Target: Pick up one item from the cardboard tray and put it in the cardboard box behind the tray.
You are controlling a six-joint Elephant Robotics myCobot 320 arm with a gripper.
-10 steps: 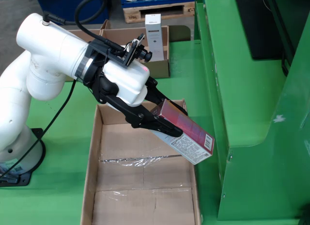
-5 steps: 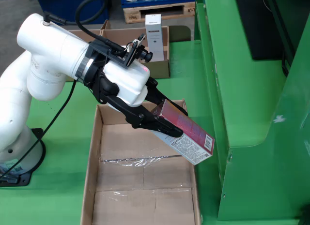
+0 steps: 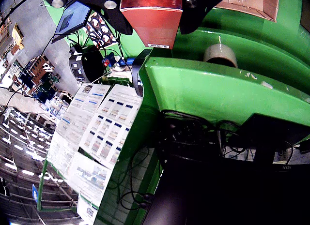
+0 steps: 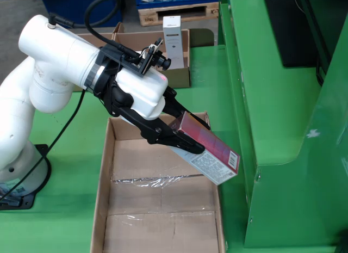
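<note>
Almost nothing differs across the second: in the view from the side, the red box (image 4: 208, 150) in the gripper (image 4: 182, 137) has drifted barely toward 7 o'clock.

In the gripper-mounted view, the red carton (image 3: 152, 17) is cut off by the top edge; its print is illegible.

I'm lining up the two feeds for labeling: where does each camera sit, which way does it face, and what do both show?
Fixed view from above: stands off the arm, looking down at the cardboard tray, the white arm and its gripper.
View that rides on the gripper: looks out past the black fingers at the green frame, a tape roll and posters.
Both show: the red box clamped in the gripper.
</note>
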